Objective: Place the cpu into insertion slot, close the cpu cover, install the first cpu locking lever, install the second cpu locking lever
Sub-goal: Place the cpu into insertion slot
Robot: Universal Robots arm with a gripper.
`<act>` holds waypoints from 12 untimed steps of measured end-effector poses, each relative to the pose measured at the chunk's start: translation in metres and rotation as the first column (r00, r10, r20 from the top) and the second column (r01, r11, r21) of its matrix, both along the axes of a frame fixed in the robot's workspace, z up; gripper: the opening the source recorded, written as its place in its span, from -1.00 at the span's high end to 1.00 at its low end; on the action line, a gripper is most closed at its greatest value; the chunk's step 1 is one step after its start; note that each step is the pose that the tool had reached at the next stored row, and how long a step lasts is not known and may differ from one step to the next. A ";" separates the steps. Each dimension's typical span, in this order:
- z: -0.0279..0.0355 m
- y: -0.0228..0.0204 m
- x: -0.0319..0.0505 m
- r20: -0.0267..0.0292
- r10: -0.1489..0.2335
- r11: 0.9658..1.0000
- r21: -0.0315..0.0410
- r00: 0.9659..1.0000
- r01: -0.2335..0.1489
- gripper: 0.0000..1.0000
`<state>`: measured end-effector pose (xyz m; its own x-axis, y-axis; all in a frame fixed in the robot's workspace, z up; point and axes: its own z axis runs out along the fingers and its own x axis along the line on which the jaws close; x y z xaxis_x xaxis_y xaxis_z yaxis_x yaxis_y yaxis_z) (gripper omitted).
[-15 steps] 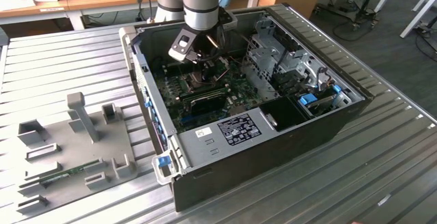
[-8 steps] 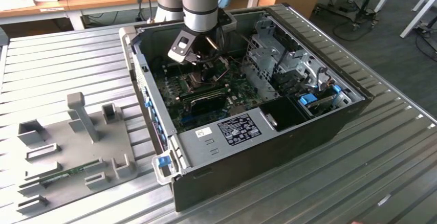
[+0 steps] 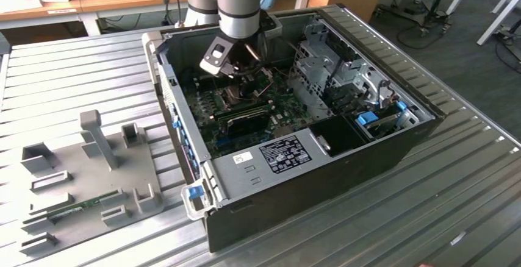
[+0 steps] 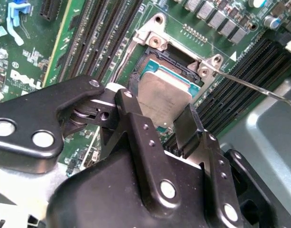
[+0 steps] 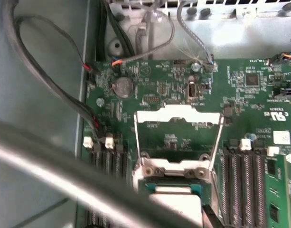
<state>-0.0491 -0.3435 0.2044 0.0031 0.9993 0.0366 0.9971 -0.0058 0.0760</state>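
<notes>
The claw (image 4: 155, 108) grips the cpu (image 4: 164, 92), covering two of its edges.

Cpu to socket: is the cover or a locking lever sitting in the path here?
Nothing visible does. The cpu, held in the gripper, is right over the open socket. The cpu cover is swung back off it, and the thin lever rod juts out beside the socket.

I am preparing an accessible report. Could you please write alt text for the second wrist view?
The black gripper is low over the green motherboard, right at the cpu, which lies grey metal top up at the open socket. A thin metal lever runs away from one socket corner, and dark memory slots lie alongside.
</notes>
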 end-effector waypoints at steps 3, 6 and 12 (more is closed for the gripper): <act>-0.0005 -0.0001 0.0000 0.000 -0.033 0.999 0.000 0.999 0.033 -0.08; -0.0006 0.0000 0.0000 0.000 -0.034 0.999 0.000 0.999 0.034 -0.08; -0.0010 0.0000 0.0000 0.000 -0.022 1.000 0.002 1.000 0.022 -0.08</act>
<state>-0.0491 -0.3435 0.2033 0.0251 0.9989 0.0384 0.9967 -0.0279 0.0758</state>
